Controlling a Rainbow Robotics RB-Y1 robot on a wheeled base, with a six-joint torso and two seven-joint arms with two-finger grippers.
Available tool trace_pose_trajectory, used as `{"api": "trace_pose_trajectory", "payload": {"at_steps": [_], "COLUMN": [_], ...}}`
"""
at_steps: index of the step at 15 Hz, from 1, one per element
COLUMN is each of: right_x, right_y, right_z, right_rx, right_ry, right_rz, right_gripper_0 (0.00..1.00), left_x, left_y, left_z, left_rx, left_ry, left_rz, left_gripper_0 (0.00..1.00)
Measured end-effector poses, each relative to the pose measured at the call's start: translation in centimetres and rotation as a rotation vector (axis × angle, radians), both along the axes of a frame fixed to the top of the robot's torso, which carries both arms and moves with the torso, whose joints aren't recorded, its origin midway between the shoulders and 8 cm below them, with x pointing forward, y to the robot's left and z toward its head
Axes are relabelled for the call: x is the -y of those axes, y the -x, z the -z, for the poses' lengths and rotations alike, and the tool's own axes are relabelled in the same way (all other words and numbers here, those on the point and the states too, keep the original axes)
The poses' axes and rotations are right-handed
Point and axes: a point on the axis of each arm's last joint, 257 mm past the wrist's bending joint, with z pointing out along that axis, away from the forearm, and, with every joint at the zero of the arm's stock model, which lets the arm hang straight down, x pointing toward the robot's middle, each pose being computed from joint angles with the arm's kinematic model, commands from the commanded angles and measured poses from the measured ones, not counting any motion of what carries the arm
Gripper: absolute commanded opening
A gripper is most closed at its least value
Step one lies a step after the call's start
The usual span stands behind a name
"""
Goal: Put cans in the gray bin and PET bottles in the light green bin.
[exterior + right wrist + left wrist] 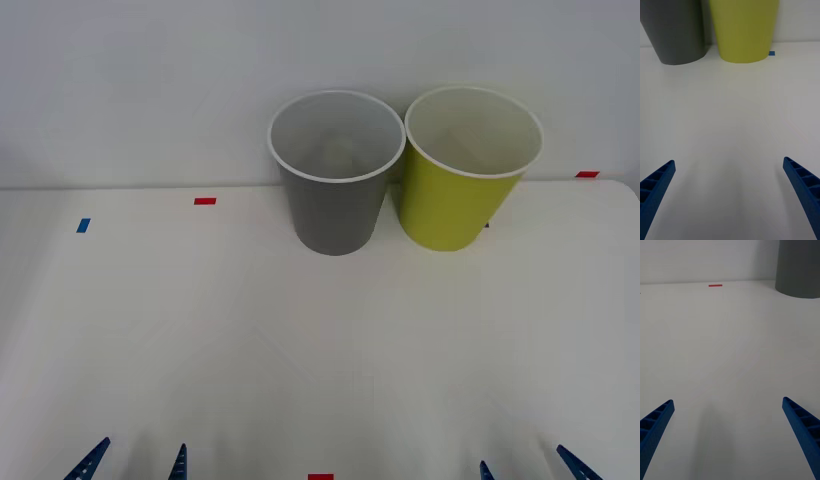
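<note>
Both grippers hover low over the white table (200, 330), spread wide and holding nothing: left gripper (135, 462), right gripper (530, 466). Ahead of them stand the gray bin (335, 190) and light green bin (465, 185), rims touching.

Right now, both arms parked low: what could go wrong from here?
1. The gray bin and light green bin stand rim to rim, so a drop near the shared edge may land in the wrong one.
2. Both are tall and tapered; a nudge from the open left gripper or right gripper could tip them.
</note>
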Motion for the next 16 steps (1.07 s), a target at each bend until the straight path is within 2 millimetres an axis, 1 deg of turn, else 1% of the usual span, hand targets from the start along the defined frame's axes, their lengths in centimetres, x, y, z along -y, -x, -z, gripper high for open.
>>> {"api": "trace_pose_trajectory", "payload": {"at_steps": [16], "right_x": [0.00], "right_y": [0.00], "right_z": [0.00], "right_rx": [0.000], "right_ry": [0.000], "right_rz": [0.000], "right_gripper_0": [1.00], "left_x": [0.00], "left_y": [0.00], "left_z": [0.00], "left_rx": [0.000], "left_ry": [0.000], "left_rz": [0.000], "left_gripper_0": [1.00]}}
